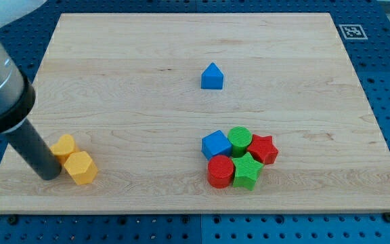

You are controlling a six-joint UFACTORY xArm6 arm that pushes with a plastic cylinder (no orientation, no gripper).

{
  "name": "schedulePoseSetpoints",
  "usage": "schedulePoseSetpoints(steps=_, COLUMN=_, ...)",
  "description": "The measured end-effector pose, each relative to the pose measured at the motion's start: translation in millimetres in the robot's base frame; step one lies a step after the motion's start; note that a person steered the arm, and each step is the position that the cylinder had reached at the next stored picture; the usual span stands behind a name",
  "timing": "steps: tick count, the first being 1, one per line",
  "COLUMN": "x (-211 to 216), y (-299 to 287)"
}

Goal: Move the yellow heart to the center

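Two yellow blocks sit touching near the board's bottom left. The upper one [63, 146] is partly hidden by the rod and looks like the heart. The lower one [81, 168] looks like a hexagon. My tip [49, 175] rests on the board just left of the hexagon and below-left of the heart, very close to or touching both. The dark rod rises from it toward the view's upper left.
A blue house-shaped block [212, 76] stands above the board's middle. At bottom right is a tight cluster: a blue cube [216, 144], a green cylinder [240, 139], a red star [263, 149], a red cylinder [220, 171] and a green star [246, 171]. The wooden board's [147, 108] left edge is near my tip.
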State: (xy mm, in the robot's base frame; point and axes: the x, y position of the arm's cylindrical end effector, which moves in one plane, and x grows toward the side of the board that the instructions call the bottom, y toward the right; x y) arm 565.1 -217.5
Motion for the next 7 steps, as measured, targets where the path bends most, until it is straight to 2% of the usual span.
schedulePoseSetpoints(steps=2, x=-46, y=26)
schedulePoseSetpoints(steps=7, x=-141, y=144)
